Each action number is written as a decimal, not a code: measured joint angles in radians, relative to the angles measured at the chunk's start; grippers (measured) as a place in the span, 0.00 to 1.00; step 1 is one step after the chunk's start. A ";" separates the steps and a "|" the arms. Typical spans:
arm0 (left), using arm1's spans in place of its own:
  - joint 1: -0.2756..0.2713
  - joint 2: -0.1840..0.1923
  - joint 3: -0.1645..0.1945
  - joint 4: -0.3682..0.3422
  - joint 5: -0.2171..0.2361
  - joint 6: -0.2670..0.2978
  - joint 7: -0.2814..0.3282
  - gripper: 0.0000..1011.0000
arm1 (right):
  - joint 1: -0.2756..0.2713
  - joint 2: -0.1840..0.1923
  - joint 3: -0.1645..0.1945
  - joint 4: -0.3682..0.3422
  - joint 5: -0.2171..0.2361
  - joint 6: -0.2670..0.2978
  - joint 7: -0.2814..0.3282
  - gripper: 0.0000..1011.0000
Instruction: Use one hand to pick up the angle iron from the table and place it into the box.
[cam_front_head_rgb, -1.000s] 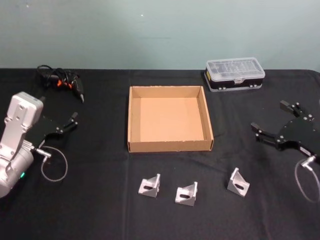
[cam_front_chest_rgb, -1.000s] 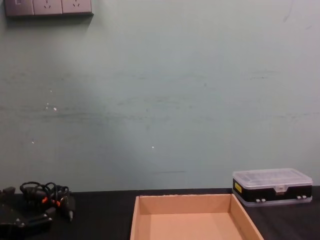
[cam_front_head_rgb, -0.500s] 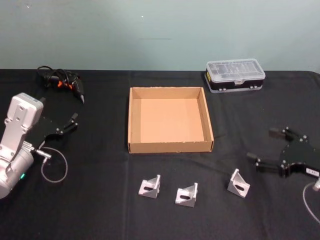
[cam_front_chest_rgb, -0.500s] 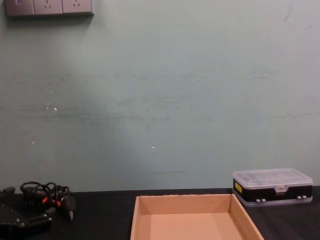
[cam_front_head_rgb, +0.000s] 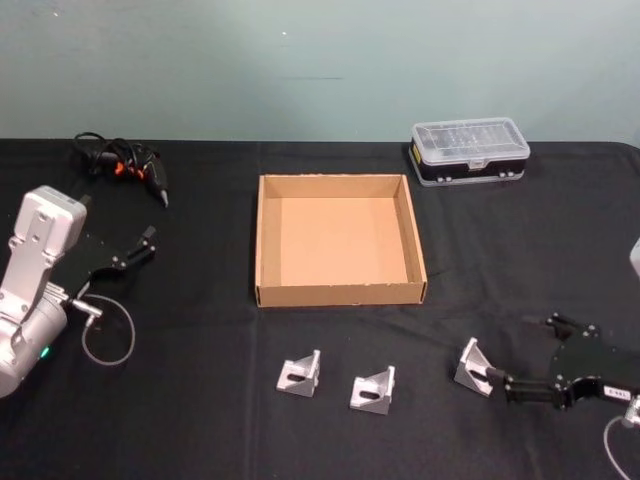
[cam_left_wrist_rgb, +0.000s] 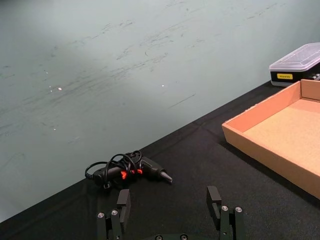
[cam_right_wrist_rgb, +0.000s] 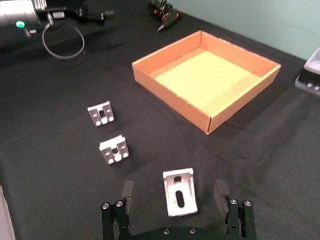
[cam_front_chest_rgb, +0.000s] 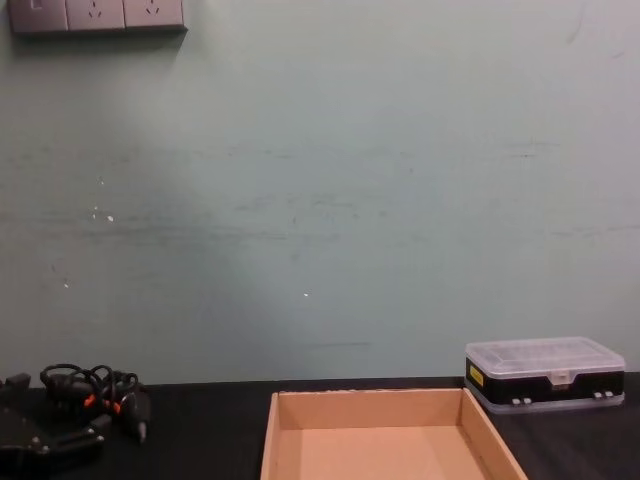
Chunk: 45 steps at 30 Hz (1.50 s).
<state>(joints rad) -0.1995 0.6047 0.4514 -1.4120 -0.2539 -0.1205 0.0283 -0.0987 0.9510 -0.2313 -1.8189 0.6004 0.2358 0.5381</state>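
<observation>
The rightmost angle iron (cam_front_head_rgb: 476, 367) lies on the table (cam_front_head_rgb: 200, 420) at the lower right of the head view, framed by the wide-open, empty fingers of your right gripper (cam_right_wrist_rgb: 174, 190). Square up, lower, and close on its flat faces before lifting to the box (cam_front_head_rgb: 340, 293). Your left gripper (cam_front_head_rgb: 140, 246) idles open at left; the yellow label (cam_left_wrist_rgb: 285, 76) on the case (cam_front_head_rgb: 470, 140) is unreadable.

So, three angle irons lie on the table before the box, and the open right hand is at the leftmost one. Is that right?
No. The open right hand is at the rightmost iron, not the leftmost, as the head view shows. The rest is correct.
</observation>
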 joint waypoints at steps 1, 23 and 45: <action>0.000 0.000 0.000 0.000 0.000 0.000 0.000 0.99 | 0.002 0.001 -0.004 0.003 -0.002 0.001 0.002 0.99; 0.000 0.000 0.000 0.000 0.000 0.000 0.000 0.99 | 0.116 -0.059 -0.122 0.119 -0.098 0.015 0.035 0.99; 0.000 0.000 0.000 0.000 0.000 0.000 0.000 0.99 | 0.223 -0.138 -0.192 0.218 -0.136 0.020 0.064 0.99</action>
<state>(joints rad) -0.1995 0.6047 0.4514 -1.4120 -0.2539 -0.1205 0.0283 0.1248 0.8128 -0.4234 -1.6012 0.4639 0.2557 0.6021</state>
